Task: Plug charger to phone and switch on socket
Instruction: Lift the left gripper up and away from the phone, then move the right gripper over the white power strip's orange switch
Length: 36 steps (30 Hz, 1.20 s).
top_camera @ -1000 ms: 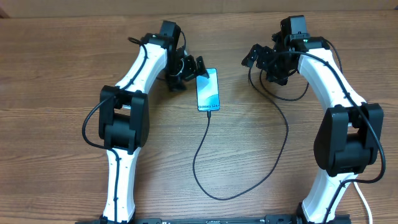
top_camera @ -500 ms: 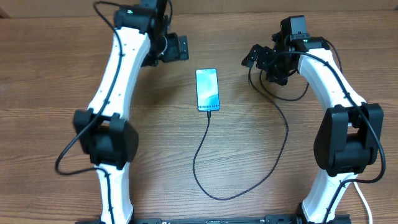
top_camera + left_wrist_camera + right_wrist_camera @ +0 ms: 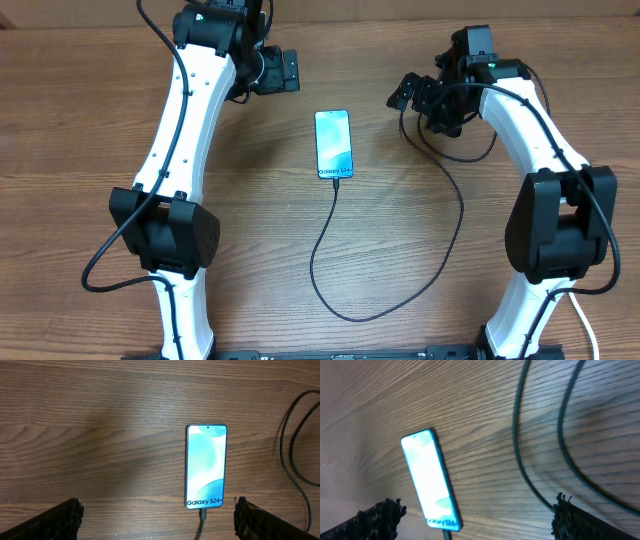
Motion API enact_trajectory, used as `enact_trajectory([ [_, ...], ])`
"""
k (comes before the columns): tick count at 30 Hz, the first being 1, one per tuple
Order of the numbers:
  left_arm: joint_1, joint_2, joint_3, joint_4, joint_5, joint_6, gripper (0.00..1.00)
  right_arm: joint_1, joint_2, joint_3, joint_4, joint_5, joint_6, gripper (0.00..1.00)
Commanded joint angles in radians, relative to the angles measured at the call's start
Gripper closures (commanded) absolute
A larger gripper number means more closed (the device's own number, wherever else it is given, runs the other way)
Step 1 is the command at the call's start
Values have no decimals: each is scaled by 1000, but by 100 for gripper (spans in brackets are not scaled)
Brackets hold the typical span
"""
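Observation:
The phone (image 3: pixel 333 145) lies flat mid-table with its light blue screen up, and also shows in the left wrist view (image 3: pixel 206 466) and the right wrist view (image 3: pixel 430 480). The charger's thin black cable (image 3: pixel 330 250) has its plug tip (image 3: pixel 203 515) seated in the phone's bottom edge. The cable loops toward the table's front, then runs up toward the right arm. My left gripper (image 3: pixel 282 72) hovers open behind and left of the phone, holding nothing (image 3: pixel 159 521). My right gripper (image 3: pixel 420 100) is open and empty to the phone's right (image 3: pixel 477 521), above cable loops (image 3: pixel 520 450). The socket is out of view.
A white cord (image 3: pixel 585 320) shows at the front right by the right arm's base. More of the black cable curves across the wood at the right edge of the left wrist view (image 3: pixel 295 455). The table's far edge (image 3: pixel 320 8) runs just behind both grippers.
My left arm has drawn back from beside the phone to the far left, lifting away from it. The right arm, phone and cable have not moved.

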Motion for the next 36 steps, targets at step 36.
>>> enact_trajectory([
  [36, -6, -2, 12, -2, -15, 22, 0, -524, -28, 272, -288, 70, -215, 0],
])
